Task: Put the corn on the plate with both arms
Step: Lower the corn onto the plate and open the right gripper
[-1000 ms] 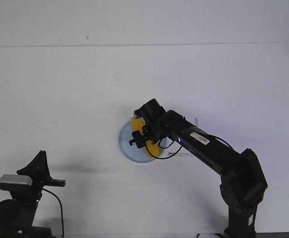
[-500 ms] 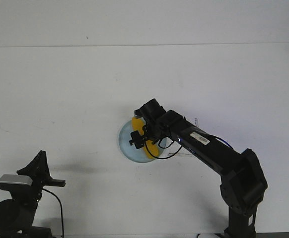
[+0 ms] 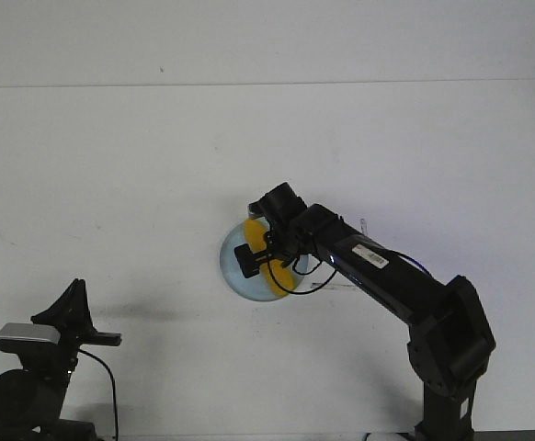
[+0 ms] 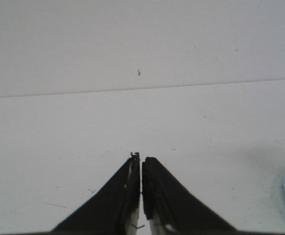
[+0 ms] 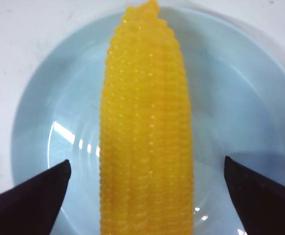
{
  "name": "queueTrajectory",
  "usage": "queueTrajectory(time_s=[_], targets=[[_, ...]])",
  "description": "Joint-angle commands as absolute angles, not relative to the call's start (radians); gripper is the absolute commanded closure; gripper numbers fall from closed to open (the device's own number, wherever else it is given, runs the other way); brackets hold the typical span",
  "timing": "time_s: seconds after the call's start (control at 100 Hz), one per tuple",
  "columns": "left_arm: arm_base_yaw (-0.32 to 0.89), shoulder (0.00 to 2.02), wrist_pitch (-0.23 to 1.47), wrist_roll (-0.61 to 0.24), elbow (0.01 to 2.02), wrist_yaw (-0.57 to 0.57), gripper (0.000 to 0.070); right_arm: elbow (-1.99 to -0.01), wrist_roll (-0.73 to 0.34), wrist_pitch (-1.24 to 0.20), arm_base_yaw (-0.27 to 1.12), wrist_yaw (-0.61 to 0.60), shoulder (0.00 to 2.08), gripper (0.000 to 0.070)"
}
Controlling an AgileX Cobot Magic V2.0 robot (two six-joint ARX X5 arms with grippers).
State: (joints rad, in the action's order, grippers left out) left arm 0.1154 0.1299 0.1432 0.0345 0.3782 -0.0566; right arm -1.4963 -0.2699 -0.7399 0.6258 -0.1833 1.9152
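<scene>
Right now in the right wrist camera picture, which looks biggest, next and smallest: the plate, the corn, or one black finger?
1. The plate looks biggest, nearly filling the view.
2. The corn comes next, lying along the plate's middle.
3. One black finger looks smallest, but only its tip shows at the edge, so its full size is unknown.

The corn looks like plastic, with a bumpy surface of small kernel rows and a soft shine on them. The plate is smooth light blue plastic, glossy, with bright reflections low in the right wrist frame. The right gripper has matt black fingers. The left gripper is also matt black. The table is white and matt, with a few small marks.
</scene>
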Motion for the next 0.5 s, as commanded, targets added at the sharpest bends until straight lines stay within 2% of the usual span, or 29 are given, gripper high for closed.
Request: queueTrajectory(time_s=[0.0,0.15,0.19,0.24,0.4,0.49], targets=[[0.116,0.128,0.133,0.038,0.392,-0.060,0.0699,-1.520,-0.279,-0.723,0.634,-0.174,1.901,0.0000],[0.116,0.128,0.133,0.038,0.392,-0.060,0.0699,-1.520,-0.268,-0.711,0.634,-0.115,1.854,0.0000],[0.116,0.128,0.133,0.038,0.392,-0.060,0.0699,-1.520,-0.257,-0.714,0.635,-0.101,1.842,0.0026],[0.116,0.128,0.133,0.038,0.392,-0.060,0.0699,-1.520,-0.245,-0.719,0.636,-0.085,1.827,0.0101],[0.116,0.128,0.133,0.038,0.392,-0.060,0.0699,-1.518,-0.227,-0.709,0.654,0.014,1.793,0.0413],[0.116,0.128,0.133,0.038,0.392,-0.060,0.0699,-1.517,-0.207,-0.699,0.654,0.080,1.780,0.0516]])
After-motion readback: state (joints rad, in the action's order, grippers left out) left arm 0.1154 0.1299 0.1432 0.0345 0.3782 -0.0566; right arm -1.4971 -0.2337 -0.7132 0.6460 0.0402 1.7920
